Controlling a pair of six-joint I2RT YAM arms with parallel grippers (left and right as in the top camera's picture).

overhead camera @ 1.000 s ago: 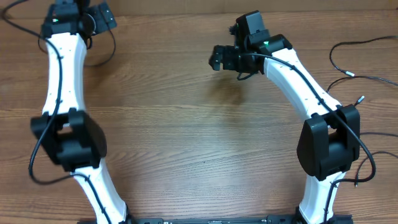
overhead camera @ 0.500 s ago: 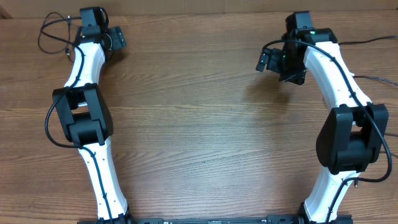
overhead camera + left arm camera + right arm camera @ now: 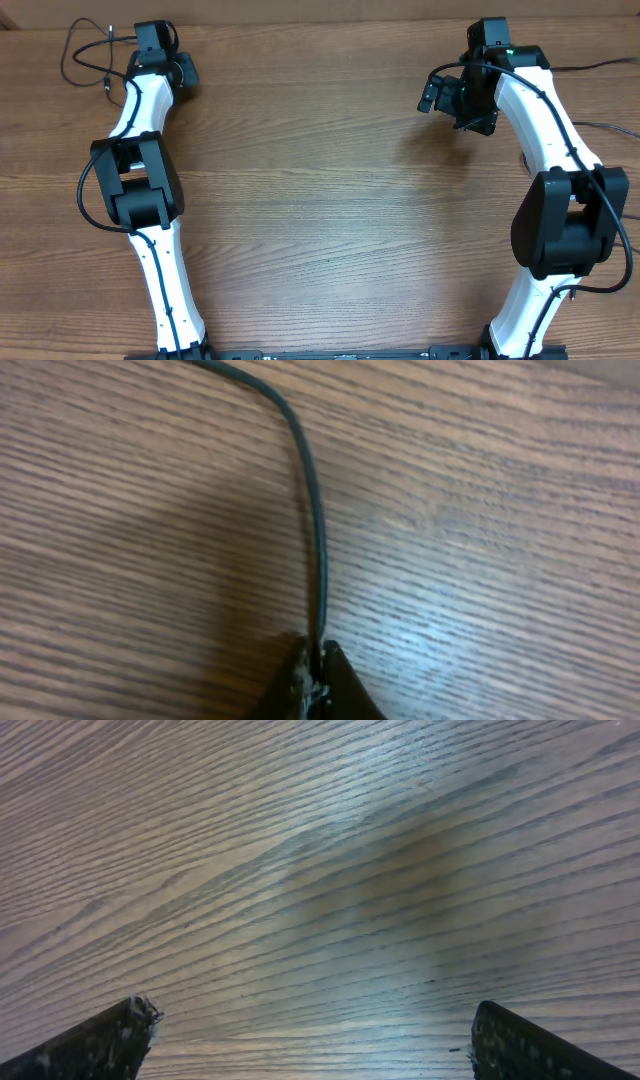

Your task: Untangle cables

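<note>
Your left fingers [image 3: 338, 685] are nearly cut off at the frame's bottom, only dark tips showing, pinched together on a thin, smooth black cable [image 3: 312, 510]. It curves away over the wood-grain tabletop [image 3: 500, 510] and off the top edge. Your right fingers [image 3: 105, 1040] stand wide apart, just two scuffed corners visible. Overhead, the cable loops at the far-left corner.

Two robot arms [image 3: 143, 110], one wooden table [image 3: 320, 200], three loose black cables [image 3: 319, 560]
</note>
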